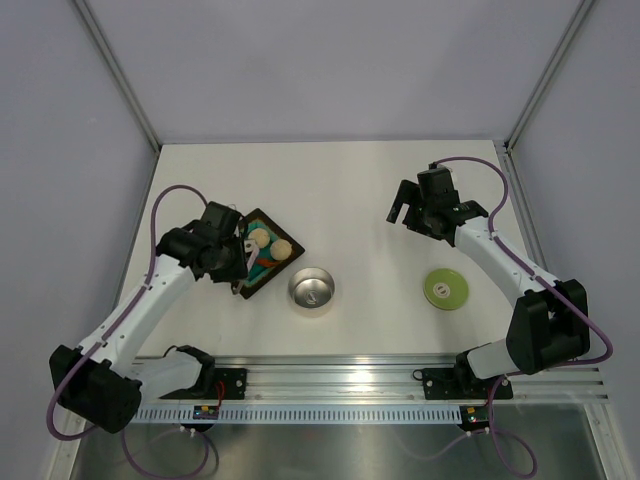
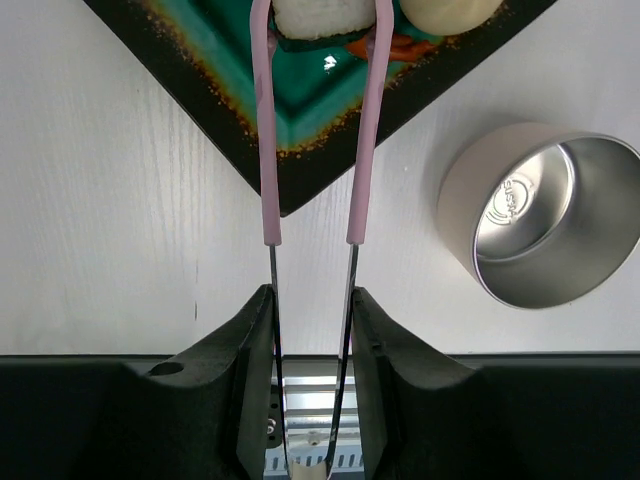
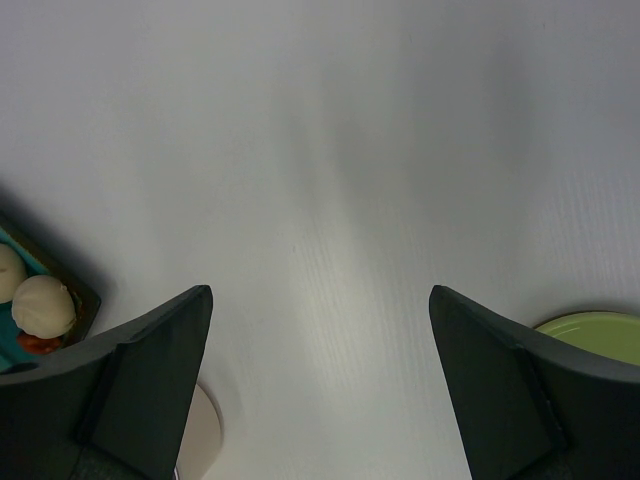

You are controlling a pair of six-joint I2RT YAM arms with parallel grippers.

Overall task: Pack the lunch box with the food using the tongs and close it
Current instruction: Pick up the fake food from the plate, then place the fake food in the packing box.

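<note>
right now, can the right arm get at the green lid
Probably yes. The right gripper is open and empty, over bare table just beyond the lime-green lid, which lies flat with nothing on it or between them.

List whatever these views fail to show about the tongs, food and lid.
- Left wrist view: the tongs' tips and the white food piece between them run off the top edge.
- Top view: the food piece in the tongs is hidden by the left pincer.
- Right wrist view: lime-green lid partly behind the right pincer, cut by the edge.
</note>
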